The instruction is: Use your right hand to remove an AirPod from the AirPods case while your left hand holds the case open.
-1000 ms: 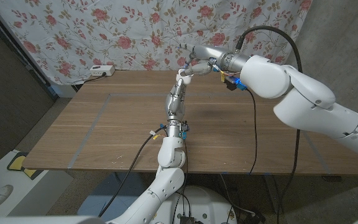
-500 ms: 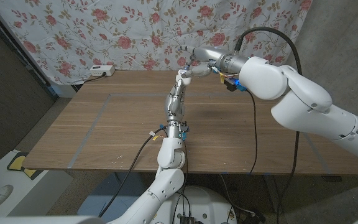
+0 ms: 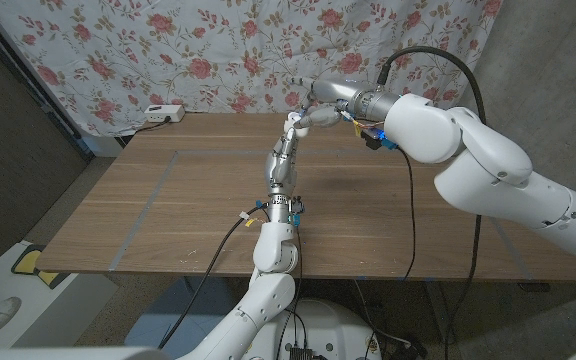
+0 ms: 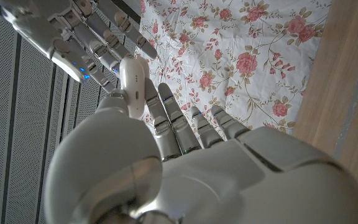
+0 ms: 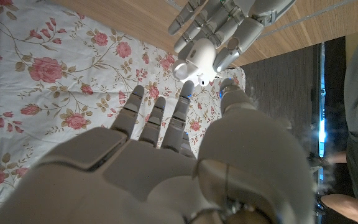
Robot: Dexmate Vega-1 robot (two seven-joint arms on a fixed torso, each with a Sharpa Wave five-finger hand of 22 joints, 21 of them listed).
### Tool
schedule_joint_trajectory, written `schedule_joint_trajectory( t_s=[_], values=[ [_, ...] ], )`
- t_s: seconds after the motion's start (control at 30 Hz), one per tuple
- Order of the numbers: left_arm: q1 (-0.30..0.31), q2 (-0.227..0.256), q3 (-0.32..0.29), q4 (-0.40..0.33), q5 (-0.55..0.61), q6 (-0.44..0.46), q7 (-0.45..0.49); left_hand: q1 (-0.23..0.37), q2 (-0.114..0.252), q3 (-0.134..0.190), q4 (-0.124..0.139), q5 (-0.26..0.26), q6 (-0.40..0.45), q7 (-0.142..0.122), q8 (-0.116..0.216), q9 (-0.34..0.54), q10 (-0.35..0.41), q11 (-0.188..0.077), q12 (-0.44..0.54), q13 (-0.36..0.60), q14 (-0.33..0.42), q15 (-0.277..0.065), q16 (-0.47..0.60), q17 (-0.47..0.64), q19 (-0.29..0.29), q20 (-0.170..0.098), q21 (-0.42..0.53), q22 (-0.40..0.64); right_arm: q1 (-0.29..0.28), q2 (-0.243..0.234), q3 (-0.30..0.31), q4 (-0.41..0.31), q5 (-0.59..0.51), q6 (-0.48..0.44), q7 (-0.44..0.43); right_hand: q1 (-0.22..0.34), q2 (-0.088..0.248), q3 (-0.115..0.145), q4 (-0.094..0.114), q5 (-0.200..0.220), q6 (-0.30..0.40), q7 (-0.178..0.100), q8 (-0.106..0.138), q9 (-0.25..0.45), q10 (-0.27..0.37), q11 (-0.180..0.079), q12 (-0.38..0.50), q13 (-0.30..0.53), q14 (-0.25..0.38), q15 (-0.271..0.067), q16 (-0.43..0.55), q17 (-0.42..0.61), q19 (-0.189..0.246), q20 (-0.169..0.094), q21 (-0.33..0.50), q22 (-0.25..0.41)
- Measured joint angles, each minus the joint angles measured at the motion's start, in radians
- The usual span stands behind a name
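My left hand (image 3: 290, 128) is raised over the far middle of the wooden table (image 3: 168, 210) and grips a small white AirPods case (image 3: 292, 118). In the left wrist view the case (image 4: 132, 78) stands between the thumb and fingers of that hand (image 4: 185, 162). My right hand (image 3: 318, 114) reaches in from the right, its fingers spread right at the case. From the right wrist, the case (image 5: 191, 62) sits in the left hand (image 5: 219, 25), with a fingertip of my right hand (image 5: 166, 143) just short of it. I cannot make out an AirPod.
A white power strip (image 3: 163, 113) lies at the table's far left edge, in front of the floral cloth (image 3: 208, 50). Grey tape lines (image 3: 153, 190) cross the tabletop. A black cable (image 3: 410, 200) hangs from my right arm. A person (image 5: 353, 93) stands beside the table.
My right forearm has shifted slightly, its fingers staying at the case. The left hand holds the case in the same place.
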Motion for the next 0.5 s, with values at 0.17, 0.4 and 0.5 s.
schedule_joint_trajectory(
  t_s=[0.17,0.4,0.5],
  values=[
    [0.002,0.002,0.003,-0.003,0.002,0.000,0.002,0.000,0.000,0.000,0.000,0.000,0.000,0.000,0.001,0.000,0.000,0.000,0.000,0.000,0.001,-0.001,0.000,0.000,0.000,0.000,0.000,0.000,-0.005,0.000,0.000,-0.004,-0.015,-0.003,0.011,-0.008,0.000,0.000,0.002,0.000,0.000,0.000,0.004,0.000,0.005,-0.005,0.005,0.000,0.008,-0.007,0.000,0.004,0.006,-0.006,0.000,0.000],
    [0.003,0.007,0.009,-0.003,0.003,-0.002,-0.001,0.000,0.000,-0.004,0.004,0.004,0.000,0.000,0.001,0.000,0.000,0.000,0.000,0.000,0.001,-0.001,0.000,0.000,0.000,0.000,0.000,0.000,-0.012,-0.003,0.001,-0.010,-0.038,-0.002,0.029,-0.017,0.009,-0.003,0.011,0.000,0.000,0.000,0.004,-0.005,0.011,-0.011,0.005,-0.003,0.008,-0.007,0.000,0.004,0.005,-0.006,0.000,0.000],
    [0.002,0.009,0.011,-0.004,0.003,-0.004,-0.005,0.000,0.000,-0.004,0.004,0.004,0.000,0.000,0.001,0.000,0.000,0.000,0.000,0.000,0.001,-0.001,0.000,0.000,0.000,0.000,0.000,0.000,-0.016,-0.005,0.002,-0.013,-0.048,0.000,0.036,-0.028,0.009,-0.002,0.019,0.000,0.000,0.000,0.004,-0.005,0.011,-0.011,0.005,-0.003,0.008,-0.007,0.005,0.008,0.005,-0.006,0.000,0.000]
  ],
)
